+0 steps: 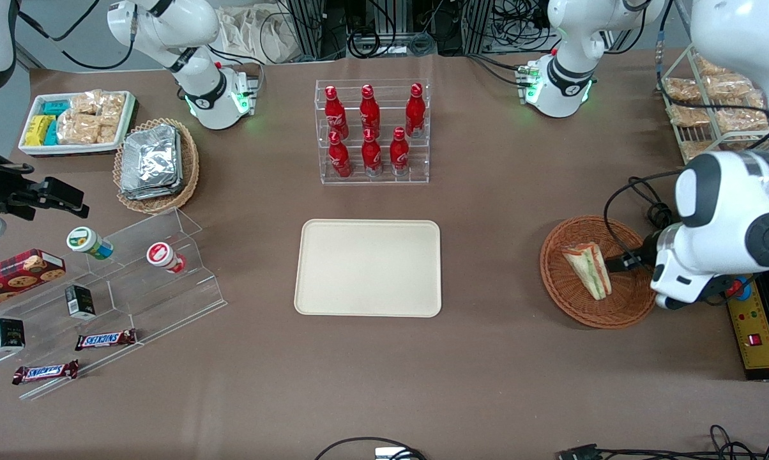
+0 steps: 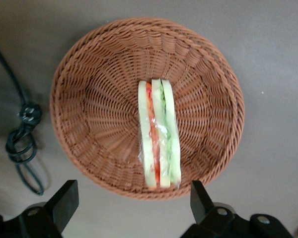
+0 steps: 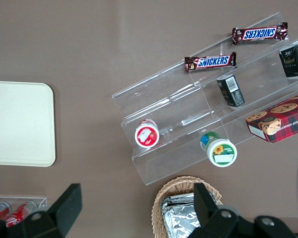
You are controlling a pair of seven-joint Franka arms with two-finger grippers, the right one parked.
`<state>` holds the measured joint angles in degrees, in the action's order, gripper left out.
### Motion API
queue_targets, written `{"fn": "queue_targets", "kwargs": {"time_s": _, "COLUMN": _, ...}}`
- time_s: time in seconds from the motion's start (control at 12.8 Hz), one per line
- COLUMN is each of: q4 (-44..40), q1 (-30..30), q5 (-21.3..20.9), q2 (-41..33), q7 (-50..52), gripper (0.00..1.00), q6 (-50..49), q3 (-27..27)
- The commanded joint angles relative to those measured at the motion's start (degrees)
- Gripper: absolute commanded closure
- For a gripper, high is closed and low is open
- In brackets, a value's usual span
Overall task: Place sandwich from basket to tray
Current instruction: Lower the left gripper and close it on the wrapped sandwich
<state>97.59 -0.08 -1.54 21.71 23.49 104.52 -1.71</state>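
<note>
Open gripper hovers, seemingly above basket holding sandwich.

Rough woven wicker on the basket, just under the wide-open tool; glossy clear film wraps the sandwich; matt smooth plastic tray; matt brown desk.

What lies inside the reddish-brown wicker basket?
One wrapped sandwich lies in the basket; the weave beneath it is covered. The gripper hangs open above the basket's rim. The tray holds nothing.
</note>
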Motion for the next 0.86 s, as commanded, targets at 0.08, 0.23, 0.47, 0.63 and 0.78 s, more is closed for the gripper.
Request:
{"fn": "queue_targets", "kwargs": {"time_s": 0.08, "q4": 1.10, "q1": -0.27, "q5": 0.66, "q2": 3.50, "q7": 2.97, "gripper": 0.01, "q6": 5.24, "q3": 0.13}}
{"fn": "queue_targets", "kwargs": {"time_s": 0.23, "q4": 4.60, "q1": -0.27, "q5": 1.10, "q2": 4.48, "q7": 3.67, "gripper": 0.01, "q6": 11.47, "q3": 0.13}}
{"fn": "queue_targets", "kwargs": {"time_s": 0.47, "q4": 8.05, "q1": -1.59, "q5": 1.10, "q2": 5.61, "q7": 5.78, "gripper": 0.01, "q6": 16.24, "q3": 0.04}}
{"fn": "queue_targets", "kwargs": {"time_s": 0.63, "q4": 8.05, "q1": -1.77, "q5": 1.19, "q2": 7.28, "q7": 5.96, "gripper": 0.00, "q6": 15.81, "q3": 0.04}}
{"fn": "queue_targets", "kwargs": {"time_s": 0.78, "q4": 8.14, "q1": -2.47, "q5": 1.19, "q2": 7.64, "q7": 5.96, "gripper": 0.00, "q6": 14.41, "q3": -0.04}}
